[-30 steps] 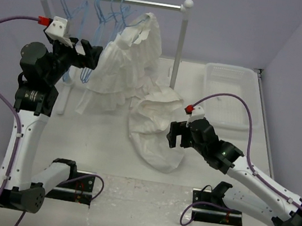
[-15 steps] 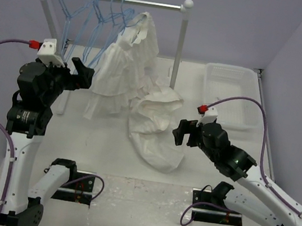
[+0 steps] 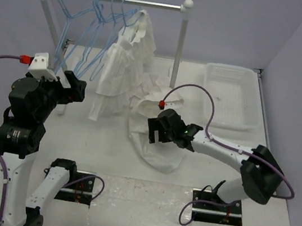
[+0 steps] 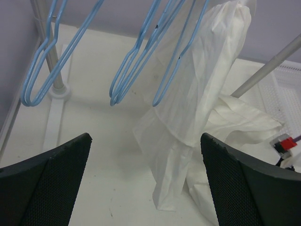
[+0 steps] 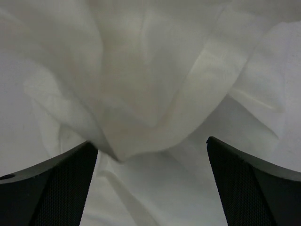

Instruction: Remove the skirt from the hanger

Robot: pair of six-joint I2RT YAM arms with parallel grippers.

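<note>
Right fingers (image 5: pixel 47 188) now over the skirt (image 5: pixel 141 84)

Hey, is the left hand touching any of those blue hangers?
Apart. In the left wrist view the left hand sits high, fingers open, bare table showing between it and the blue hangers.

The left robot arm (image 3: pixel 26 111) and right robot arm (image 3: pixel 222 151) are white tubes with chunky black joints, purple cables (image 3: pixel 197 87) and red plugs (image 3: pixel 24 60).
</note>
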